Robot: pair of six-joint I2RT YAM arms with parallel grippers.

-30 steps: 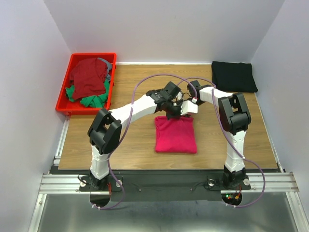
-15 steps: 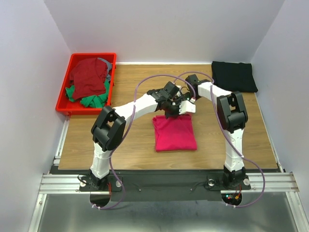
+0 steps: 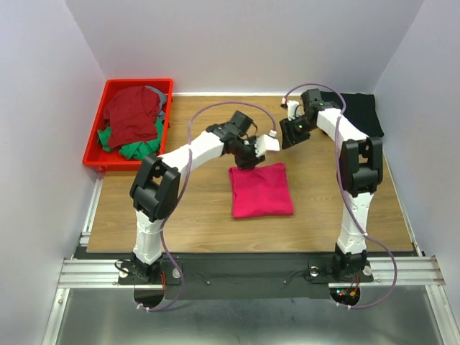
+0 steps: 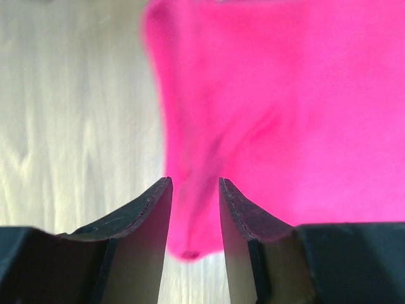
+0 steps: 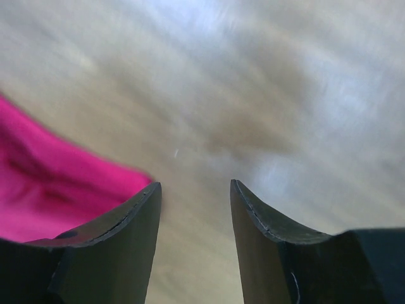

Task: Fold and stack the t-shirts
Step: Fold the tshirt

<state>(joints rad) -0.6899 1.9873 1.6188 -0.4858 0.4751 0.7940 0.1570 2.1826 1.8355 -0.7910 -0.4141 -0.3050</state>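
A bright pink-red t-shirt (image 3: 261, 190) lies folded in a rough square on the middle of the table. My left gripper (image 3: 246, 159) hovers over its far left corner. In the left wrist view the left gripper (image 4: 195, 183) is open, and that corner of the pink t-shirt (image 4: 285, 107) lies loose beneath the gap. My right gripper (image 3: 290, 135) is open beyond the shirt's far right corner, above bare wood. The right wrist view shows the right gripper (image 5: 193, 187) holding nothing, with the pink t-shirt (image 5: 44, 196) at the left. A folded black t-shirt (image 3: 361, 115) lies at the far right corner.
A red plastic bin (image 3: 92, 147) stands at the far left, holding a dark red t-shirt (image 3: 133, 115) on top of a green one (image 3: 140, 149). White walls close in the wooden table (image 3: 172, 208) on three sides.
Both grippers have opened and let go of the pink t-shirt's far edge. The right arm has pulled away toward the far right. The left gripper has shifted slightly left.
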